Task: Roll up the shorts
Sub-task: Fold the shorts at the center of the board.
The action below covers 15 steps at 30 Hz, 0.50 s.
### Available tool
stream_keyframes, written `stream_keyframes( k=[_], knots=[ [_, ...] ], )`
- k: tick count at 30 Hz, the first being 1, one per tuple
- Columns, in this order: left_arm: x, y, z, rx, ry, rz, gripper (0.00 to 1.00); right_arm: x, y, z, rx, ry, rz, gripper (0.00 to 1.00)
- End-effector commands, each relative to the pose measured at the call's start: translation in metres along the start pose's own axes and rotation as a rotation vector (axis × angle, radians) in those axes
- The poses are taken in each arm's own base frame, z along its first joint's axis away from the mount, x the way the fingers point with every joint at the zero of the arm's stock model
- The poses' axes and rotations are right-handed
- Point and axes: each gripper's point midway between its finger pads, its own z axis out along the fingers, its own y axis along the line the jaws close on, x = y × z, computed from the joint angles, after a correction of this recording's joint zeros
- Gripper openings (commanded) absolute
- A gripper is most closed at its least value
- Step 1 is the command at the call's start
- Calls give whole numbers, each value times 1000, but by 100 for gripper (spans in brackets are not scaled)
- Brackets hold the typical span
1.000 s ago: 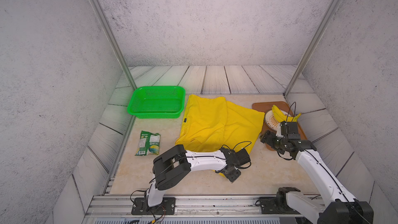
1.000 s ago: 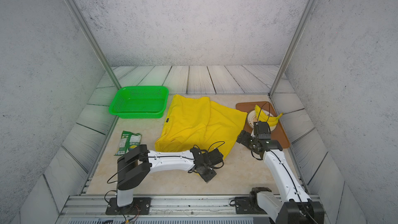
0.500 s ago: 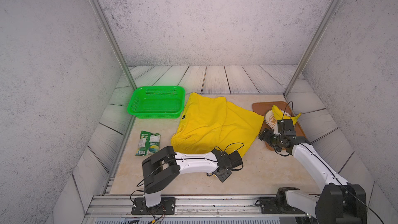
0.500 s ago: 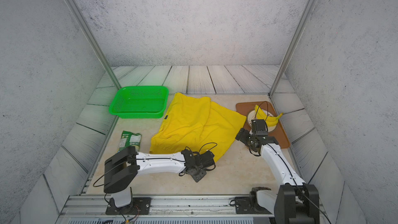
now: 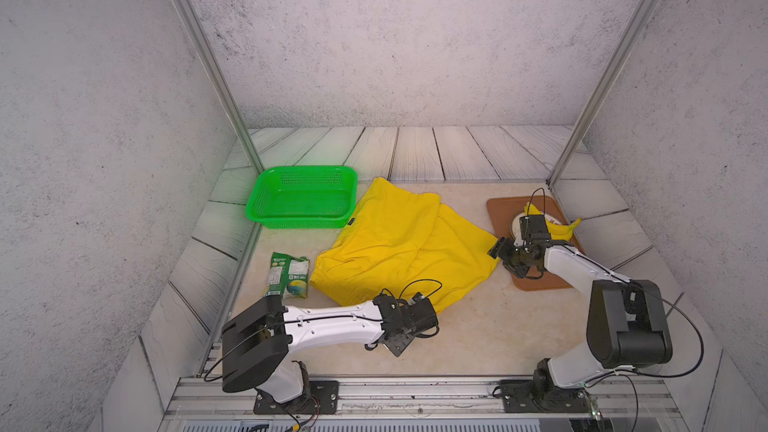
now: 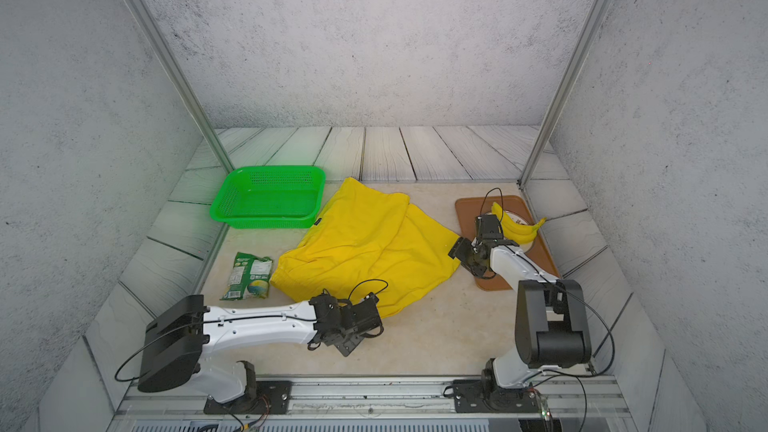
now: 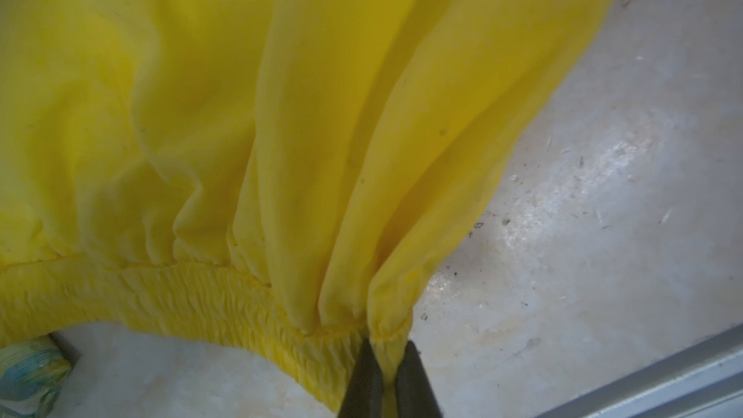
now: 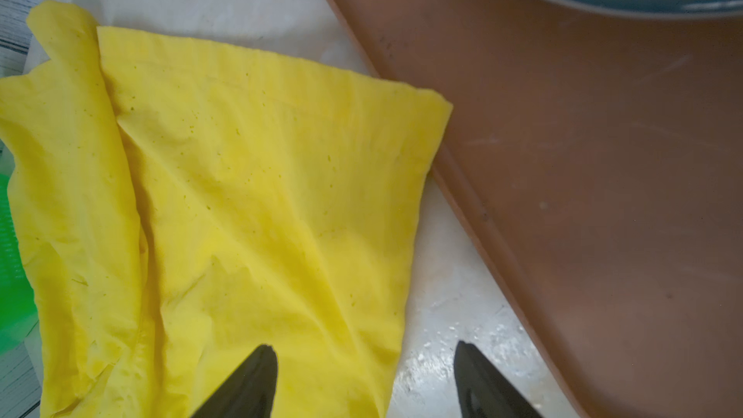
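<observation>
left black claw (image 7: 388,349) pinches the waistband (image 7: 201,291) corner of bright yellow cloth shorts (image 5: 399,251); their side edge runs to the right black claw (image 8: 364,349), gaping empty astride it.

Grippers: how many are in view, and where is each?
2. The left gripper is shut on the shorts at their near waistband; the right gripper is open over their edge beside the brown tray. None hidden.
</observation>
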Motion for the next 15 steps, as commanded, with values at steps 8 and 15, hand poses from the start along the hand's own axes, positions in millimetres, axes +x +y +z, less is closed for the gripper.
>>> stream_keyframes(
  k=[8, 15],
  knots=[
    [7, 25, -16, -61, -33, -63, 0, -9, 7, 30, -44, 14, 63, 73],
    [7, 33, -28, -69, -55, -82, 0, -37, 11, 29, -37, -70, 70, 35]
  ],
)
